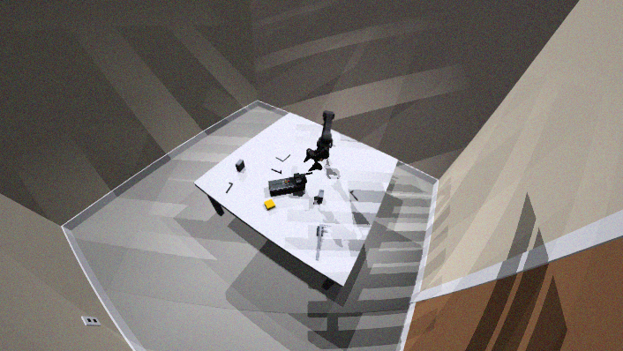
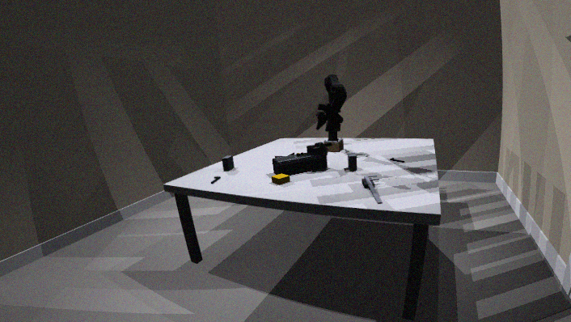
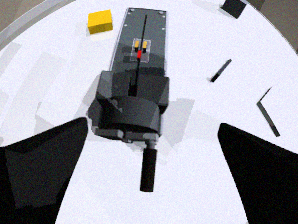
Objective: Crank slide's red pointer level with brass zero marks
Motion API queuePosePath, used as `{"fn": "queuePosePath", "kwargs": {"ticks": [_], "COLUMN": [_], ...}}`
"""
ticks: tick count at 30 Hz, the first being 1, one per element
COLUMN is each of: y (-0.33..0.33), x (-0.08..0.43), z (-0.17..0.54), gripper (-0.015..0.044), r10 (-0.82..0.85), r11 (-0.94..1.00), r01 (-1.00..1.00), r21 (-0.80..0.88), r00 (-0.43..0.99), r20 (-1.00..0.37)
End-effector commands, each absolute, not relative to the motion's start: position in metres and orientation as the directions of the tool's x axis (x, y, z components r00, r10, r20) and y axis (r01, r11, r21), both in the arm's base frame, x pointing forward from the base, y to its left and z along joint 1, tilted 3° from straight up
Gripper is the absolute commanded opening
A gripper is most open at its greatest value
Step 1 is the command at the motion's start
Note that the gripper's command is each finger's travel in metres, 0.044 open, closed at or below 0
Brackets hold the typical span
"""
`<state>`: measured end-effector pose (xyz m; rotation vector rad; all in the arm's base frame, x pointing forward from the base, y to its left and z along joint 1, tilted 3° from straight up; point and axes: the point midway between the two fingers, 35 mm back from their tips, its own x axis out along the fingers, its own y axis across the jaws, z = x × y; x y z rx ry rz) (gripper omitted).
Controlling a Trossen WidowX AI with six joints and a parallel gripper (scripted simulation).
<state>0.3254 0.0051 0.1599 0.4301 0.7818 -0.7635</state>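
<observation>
The dark machine (image 1: 287,187) (image 2: 298,164) (image 3: 156,31) stands on the white table. In the wrist view its red pointer (image 3: 139,54) sits in the slot area between two brass marks, the left mark (image 3: 136,44) and the right mark (image 3: 145,45). The red appears slightly nearer the crank than the brass; exact alignment is hard to judge from this slant. The black crank handle (image 3: 148,171) (image 1: 308,174) points away from the housing. My gripper (image 3: 154,127) (image 1: 310,164) is wide open and empty, above and back from the handle, touching nothing.
A yellow block (image 1: 269,204) (image 2: 281,178) (image 3: 100,21) lies beside the machine. A dark block (image 1: 319,197) (image 2: 352,163) stands near the crank end, another (image 1: 240,165) (image 2: 228,163) (image 3: 233,7) beyond the far end. A caliper (image 1: 319,243) (image 2: 374,192) and several small bent keys lie around.
</observation>
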Motion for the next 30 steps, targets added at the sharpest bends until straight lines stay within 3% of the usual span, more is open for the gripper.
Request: {"fn": "queuePosePath", "kwargs": {"ticks": [1, 12, 23, 30], "y": [-0.008, -0.05, -0.106, -0.109], "x": [0.338, 0.371, 0.393, 0.397], "z": [0.157, 0.155, 0.17, 0.146], "gripper": [0.044, 0.044, 0.044, 0.044], "r10": [-0.389, -0.23, -0.124, -0.119], "r11": [0.705, 0.846, 0.956, 0.961], "r01": [0.705, 0.517, 0.272, 0.256], "r21": [0.081, 0.128, 0.109, 0.103], "r00": [0.479, 0.572, 0.712, 0.721], "r20": [-0.787, -0.787, -0.691, -0.682]}}
